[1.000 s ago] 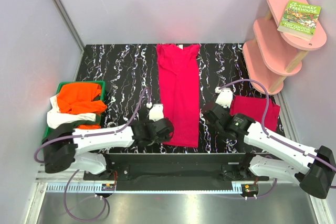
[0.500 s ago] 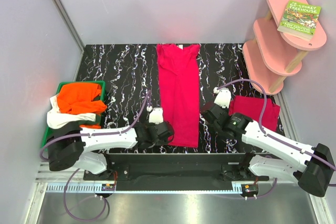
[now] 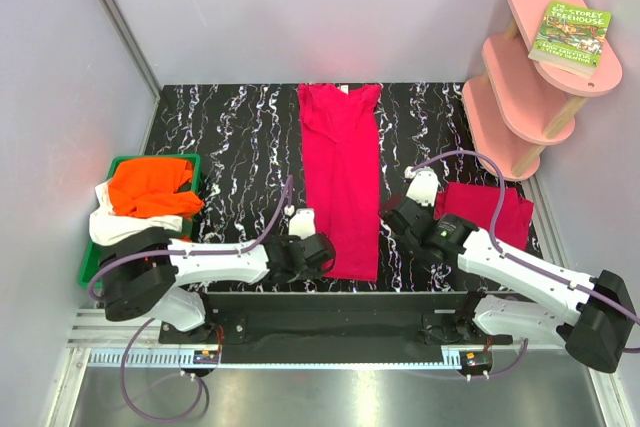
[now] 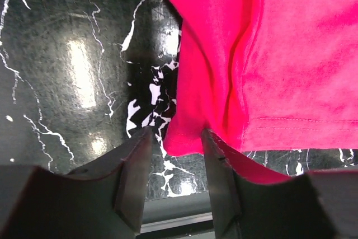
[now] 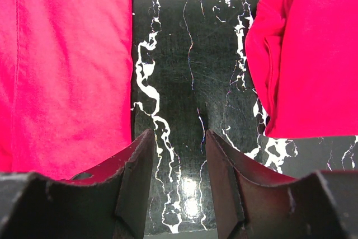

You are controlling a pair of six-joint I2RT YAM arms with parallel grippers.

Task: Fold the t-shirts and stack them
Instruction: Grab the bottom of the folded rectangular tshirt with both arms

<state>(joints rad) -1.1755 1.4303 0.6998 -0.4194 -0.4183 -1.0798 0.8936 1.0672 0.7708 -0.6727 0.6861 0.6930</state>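
Observation:
A long crimson t-shirt point(image 3: 342, 172), folded lengthwise, lies down the middle of the table. My left gripper point(image 3: 320, 261) sits at its near left corner. In the left wrist view the left gripper point(image 4: 175, 132) is open, and the corner of the crimson t-shirt point(image 4: 268, 54) pokes in between its fingers point(image 4: 134, 172) without being pinched. A second crimson t-shirt point(image 3: 490, 212), folded small, lies at the right. My right gripper point(image 3: 398, 228) hovers open between the two. In its own view the right gripper point(image 5: 178, 132) is over bare table, with the long t-shirt point(image 5: 67, 65) to the left and the folded one point(image 5: 313, 54) to the right.
A green tray point(image 3: 195, 162) at the left holds an orange t-shirt point(image 3: 150, 185) on a white one point(image 3: 112, 225). A pink tiered shelf point(image 3: 530, 87) with a book point(image 3: 570, 35) stands at the back right. The table's near edge point(image 4: 173, 225) runs just below the left fingers.
The left arm has slid a little toward the near edge at the shirt's corner, and its jaws have narrowed. The right gripper has barely moved, still open.

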